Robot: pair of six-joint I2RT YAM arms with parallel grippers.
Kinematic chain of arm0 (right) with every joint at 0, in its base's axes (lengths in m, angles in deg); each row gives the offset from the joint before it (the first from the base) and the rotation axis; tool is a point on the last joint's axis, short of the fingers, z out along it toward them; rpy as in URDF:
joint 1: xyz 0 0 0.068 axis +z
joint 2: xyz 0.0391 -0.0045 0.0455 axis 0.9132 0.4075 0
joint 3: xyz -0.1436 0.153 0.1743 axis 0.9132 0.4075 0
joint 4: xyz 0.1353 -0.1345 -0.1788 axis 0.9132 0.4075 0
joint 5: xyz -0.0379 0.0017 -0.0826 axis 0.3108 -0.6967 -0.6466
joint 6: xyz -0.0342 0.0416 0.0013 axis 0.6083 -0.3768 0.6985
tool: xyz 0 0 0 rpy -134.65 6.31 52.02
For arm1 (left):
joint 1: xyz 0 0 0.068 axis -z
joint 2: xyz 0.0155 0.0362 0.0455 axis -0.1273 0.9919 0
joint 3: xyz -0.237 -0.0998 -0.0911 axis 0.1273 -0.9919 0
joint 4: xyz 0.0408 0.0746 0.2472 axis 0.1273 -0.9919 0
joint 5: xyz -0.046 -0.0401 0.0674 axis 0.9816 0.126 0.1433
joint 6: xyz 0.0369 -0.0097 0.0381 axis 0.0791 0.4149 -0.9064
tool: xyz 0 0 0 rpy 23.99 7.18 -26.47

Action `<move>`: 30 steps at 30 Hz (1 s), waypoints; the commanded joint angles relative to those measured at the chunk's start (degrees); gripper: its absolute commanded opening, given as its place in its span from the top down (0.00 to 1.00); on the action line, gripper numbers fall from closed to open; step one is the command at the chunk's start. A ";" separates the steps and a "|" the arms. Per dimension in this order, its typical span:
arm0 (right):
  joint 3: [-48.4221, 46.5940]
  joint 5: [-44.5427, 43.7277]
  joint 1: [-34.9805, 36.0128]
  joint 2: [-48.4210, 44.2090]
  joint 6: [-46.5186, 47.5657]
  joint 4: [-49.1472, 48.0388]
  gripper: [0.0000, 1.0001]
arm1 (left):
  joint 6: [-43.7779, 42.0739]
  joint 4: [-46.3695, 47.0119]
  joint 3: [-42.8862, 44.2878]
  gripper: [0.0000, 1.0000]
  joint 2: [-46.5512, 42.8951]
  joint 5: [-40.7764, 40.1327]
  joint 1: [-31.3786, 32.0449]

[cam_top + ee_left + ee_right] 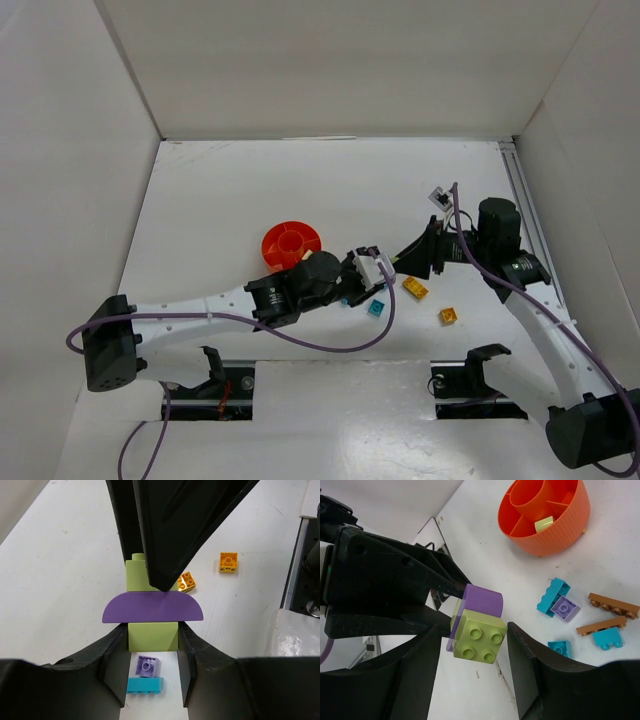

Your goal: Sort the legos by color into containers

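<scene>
Black fingers [530, 670] of the right gripper [475, 629] stood on either side of a pale green brick [479, 639]. They were very near its sides, but they had not yet gripped it. That brick was pressed onto a purple arched piece [482, 600], behind which sat a second pale green brick [152, 636]. The left gripper [152, 639] was clamped on that second brick and held the whole stack off the table [250, 190], on the right arm's side of the orange dish [560, 535].

The main risk looked to be the separation:
- **Sudden release:** if the two arms pulled apart unevenly, the studs could let go all at once and a brick might spring out of a grip and skip away.
- **Wrong split:** the purple piece could stay on either green brick, leaving two colours joined.
- **Poor hold:** a grip on the brick's corners could twist it, and the fingers of the two arms were close enough to knock together.

One pale green piece [545, 524] already lay in a wedge of the dish. Loose on the table beyond were teal bricks [552, 595], a lilac brick [565, 608] and brown plates [612, 605]. Two orange-yellow bricks [228, 562] lay further off.

No brand, label or writing could be read. Any writing on the small white camera on the right arm's wrist was too small to make out.
</scene>
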 commanded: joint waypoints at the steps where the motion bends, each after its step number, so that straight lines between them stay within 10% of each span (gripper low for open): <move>1: -0.74 2.26 -0.32 -0.97 0.17 -3.14 0.40 | -0.13 3.75 0.07 0.90 -1.98 -0.26 0.16; 16: -2.84 1.12 -0.32 0.62 3.33 1.17 0.37 | -0.65 5.42 -0.46 0.90 -3.04 -0.26 0.16; 30: -2.23 3.75 -2.77 0.62 1.49 -2.52 0.85 | -0.13 5.61 -1.16 0.91 -2.52 -0.26 0.16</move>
